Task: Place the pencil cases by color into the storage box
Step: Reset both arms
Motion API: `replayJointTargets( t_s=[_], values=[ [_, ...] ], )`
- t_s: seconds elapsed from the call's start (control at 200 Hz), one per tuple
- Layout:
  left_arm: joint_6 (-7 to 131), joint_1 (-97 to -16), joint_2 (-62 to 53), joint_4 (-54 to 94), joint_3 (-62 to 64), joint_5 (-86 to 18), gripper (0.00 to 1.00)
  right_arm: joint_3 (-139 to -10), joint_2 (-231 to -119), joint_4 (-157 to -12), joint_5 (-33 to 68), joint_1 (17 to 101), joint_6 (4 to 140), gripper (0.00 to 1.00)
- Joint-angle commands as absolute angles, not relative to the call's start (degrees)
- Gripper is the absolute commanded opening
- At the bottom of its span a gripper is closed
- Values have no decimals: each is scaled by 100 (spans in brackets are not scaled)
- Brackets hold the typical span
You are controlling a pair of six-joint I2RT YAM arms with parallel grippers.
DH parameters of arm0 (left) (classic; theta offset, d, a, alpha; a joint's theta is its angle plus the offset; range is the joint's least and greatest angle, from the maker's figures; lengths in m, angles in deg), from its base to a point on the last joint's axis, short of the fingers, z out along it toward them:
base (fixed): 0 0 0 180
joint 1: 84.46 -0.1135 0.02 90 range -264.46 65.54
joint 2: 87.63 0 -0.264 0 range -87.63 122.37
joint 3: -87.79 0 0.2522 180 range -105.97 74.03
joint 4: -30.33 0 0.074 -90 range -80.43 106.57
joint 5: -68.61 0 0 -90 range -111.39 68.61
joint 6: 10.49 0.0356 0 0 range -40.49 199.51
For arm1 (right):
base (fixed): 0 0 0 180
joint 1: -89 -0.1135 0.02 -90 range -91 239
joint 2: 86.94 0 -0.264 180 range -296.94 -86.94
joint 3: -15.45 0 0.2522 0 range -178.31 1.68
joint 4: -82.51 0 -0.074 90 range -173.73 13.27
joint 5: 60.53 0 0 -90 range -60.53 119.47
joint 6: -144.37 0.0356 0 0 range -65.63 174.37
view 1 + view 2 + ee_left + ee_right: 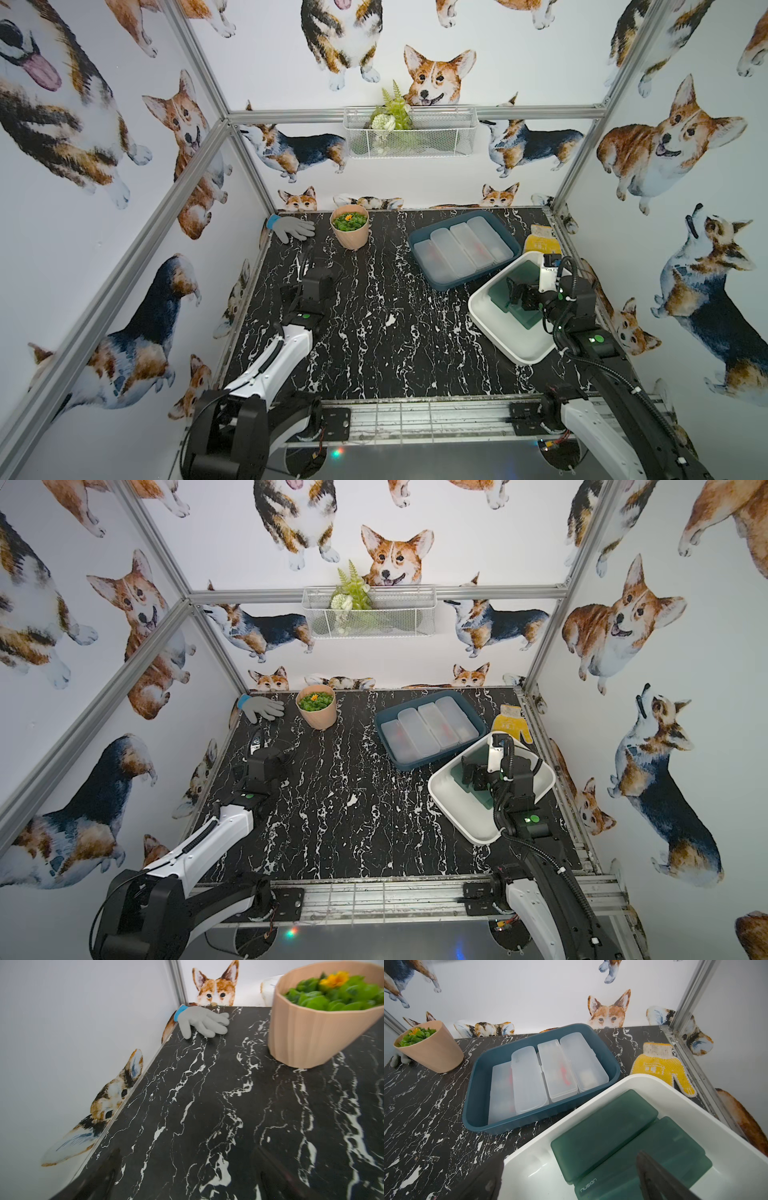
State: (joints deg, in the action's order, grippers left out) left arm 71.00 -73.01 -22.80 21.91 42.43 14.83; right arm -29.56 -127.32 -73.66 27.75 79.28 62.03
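Right gripper [571,1157] jaws were set wide, empty; dark green pencil cases [604,1132] were found just below them in the white storage box [612,1084], frosted pencil cases [529,1080] beyond in the blue storage box [475,1109]. Left gripper [187,1163] jaws were likewise spread, empty.

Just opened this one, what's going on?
Sorting looks nearly finished. The frosted white pencil cases lie side by side in the blue box, and the dark green pencil cases lie in the white box. The right hand hovers open just above the green ones, gripping nothing. The left hand is open and empty over the table. No case lies loose there.
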Motion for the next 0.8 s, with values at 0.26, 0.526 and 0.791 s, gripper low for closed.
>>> replayJointTargets(
  t_s=[0.26,0.526,0.791],
  values=[
    [7107,-7852,-1238,3941,4424,757,100,-2121,-13831,-9871,3223,7955,6079,100],
    [7361,-7884,-661,4581,4502,347,100,-1982,-14742,-10584,3550,8100,5713,100],
    [7709,-7879,-298,4832,4371,33,100,-1873,-15551,-11242,3474,8470,5977,100]
  ],
)
